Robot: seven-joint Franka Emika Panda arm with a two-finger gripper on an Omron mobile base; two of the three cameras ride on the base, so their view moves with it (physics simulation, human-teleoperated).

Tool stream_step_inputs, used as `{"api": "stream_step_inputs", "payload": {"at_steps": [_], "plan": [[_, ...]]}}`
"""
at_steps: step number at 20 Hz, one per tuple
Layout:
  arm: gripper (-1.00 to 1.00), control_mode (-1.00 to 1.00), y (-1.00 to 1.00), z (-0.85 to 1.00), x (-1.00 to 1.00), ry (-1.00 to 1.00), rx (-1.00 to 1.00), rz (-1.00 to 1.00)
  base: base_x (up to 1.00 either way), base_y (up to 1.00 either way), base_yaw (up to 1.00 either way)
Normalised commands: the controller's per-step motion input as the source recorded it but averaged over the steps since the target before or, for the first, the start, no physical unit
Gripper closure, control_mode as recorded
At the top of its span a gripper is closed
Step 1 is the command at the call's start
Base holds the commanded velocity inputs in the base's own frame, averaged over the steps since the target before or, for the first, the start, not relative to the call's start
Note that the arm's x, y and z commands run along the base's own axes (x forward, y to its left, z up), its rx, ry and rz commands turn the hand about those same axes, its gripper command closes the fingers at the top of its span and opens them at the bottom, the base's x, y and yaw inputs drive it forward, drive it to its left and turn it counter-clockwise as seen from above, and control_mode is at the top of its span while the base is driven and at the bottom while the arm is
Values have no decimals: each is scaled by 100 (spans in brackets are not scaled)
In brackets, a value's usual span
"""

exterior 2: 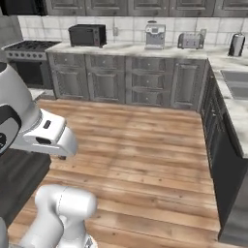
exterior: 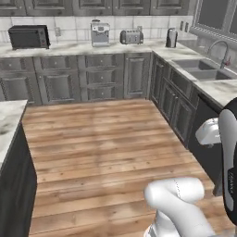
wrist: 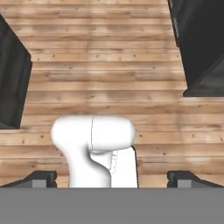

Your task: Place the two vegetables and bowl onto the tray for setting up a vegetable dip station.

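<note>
Gripper [wrist: 112, 178] is aimed straight down at bare wooden floor [wrist: 109, 78], jaws spread wide with nothing between them. I can't tell where the 2 vegetables, the bowl or the tray are from here. The risk: the base sits mid-kitchen between the sink counter [exterior: 217, 88] and an island [exterior: 7, 120], so driving off without locating them could clip a cabinet.

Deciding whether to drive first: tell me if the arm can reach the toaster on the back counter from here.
Probably not. The toaster sits on the far counter, with a wide stretch of wooden floor between it and the arm; the open hand points down at that floor.
</note>
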Motion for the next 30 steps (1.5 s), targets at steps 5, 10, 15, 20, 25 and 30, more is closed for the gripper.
{"api": "stream_step_inputs", "payload": {"at_steps": [5,10,15,20,25,30], "plan": [[-100,100,0,0,0,0,0,0,100,0,2],[-100,100,0,0,0,0,0,0,100,0,2],[-100,100,0,0,0,0,0,0,100,0,2],[-100,100,0,0,0,0,0,0,100,0,2],[-100,100,0,0,0,0,0,0,100,-2,7],[-100,100,0,0,0,0,0,0,100,-2,12]]}}
